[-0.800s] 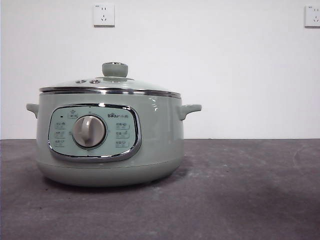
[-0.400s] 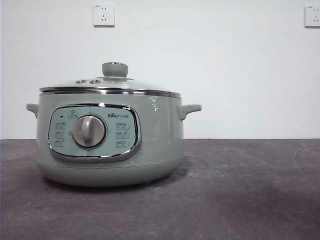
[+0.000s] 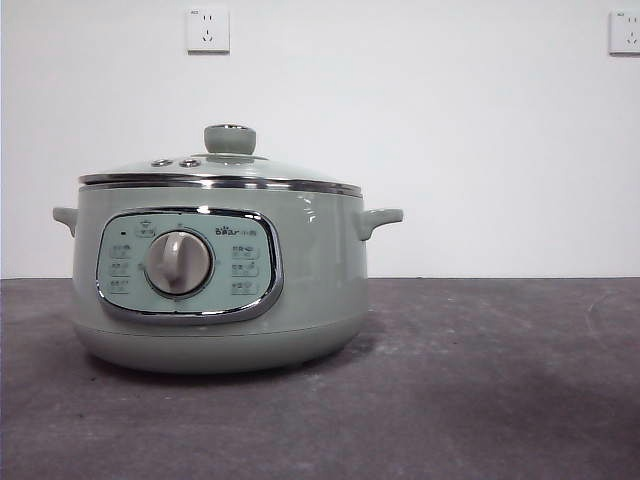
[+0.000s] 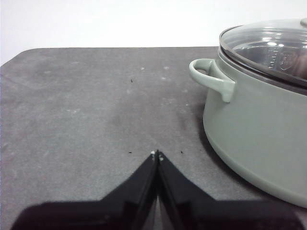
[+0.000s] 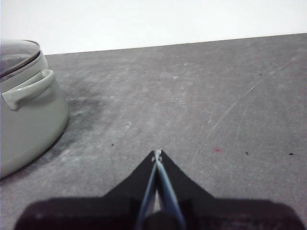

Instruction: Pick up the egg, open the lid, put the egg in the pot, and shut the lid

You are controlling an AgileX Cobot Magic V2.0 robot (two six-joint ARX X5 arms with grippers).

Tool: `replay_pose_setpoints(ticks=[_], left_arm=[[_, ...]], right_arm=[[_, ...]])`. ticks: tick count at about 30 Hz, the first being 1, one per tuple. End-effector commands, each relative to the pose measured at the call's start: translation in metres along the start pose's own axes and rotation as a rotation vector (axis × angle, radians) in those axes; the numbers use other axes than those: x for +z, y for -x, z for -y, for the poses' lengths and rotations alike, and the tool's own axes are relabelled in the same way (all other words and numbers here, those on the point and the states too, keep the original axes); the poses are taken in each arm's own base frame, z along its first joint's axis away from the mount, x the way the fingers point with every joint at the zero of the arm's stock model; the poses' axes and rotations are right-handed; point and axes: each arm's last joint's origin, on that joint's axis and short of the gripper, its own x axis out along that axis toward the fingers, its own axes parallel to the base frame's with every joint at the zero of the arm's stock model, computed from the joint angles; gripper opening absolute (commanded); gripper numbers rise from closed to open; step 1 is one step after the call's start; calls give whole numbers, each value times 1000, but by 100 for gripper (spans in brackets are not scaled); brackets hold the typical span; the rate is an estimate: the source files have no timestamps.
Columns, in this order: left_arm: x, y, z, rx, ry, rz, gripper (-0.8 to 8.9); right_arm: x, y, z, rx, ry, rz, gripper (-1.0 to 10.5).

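The pale sage-green pot (image 3: 310, 280) stands on the dark table at the left of the front view, with its dial facing the camera. The lid (image 3: 220, 168) sits shut on it, knob (image 3: 230, 138) upright. The egg is not in plain view; a dim brownish patch shows through the lid's glass (image 4: 271, 45) in the left wrist view. My left gripper (image 4: 157, 154) is shut and empty, low over the table beside the pot's one handle (image 4: 213, 79). My right gripper (image 5: 157, 153) is shut and empty, beside the pot's other side (image 5: 29, 120). Neither arm shows in the front view.
The dark grey table (image 3: 480, 380) stretches to the right of the pot. A white wall stands behind with two sockets, one (image 3: 207, 30) above the pot and one (image 3: 625, 32) at the far right.
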Motion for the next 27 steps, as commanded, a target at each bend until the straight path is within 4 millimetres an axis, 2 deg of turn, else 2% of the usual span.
replay_pose_setpoints(ticks=[1, 27], left_arm=[[-5, -1, 0, 3, 5, -11, -3], [-5, -1, 0, 3, 5, -11, -3]], right_arm=[[-4, -1, 1, -5, -12, -19, 1], [-4, -1, 1, -4, -12, -19, 1]])
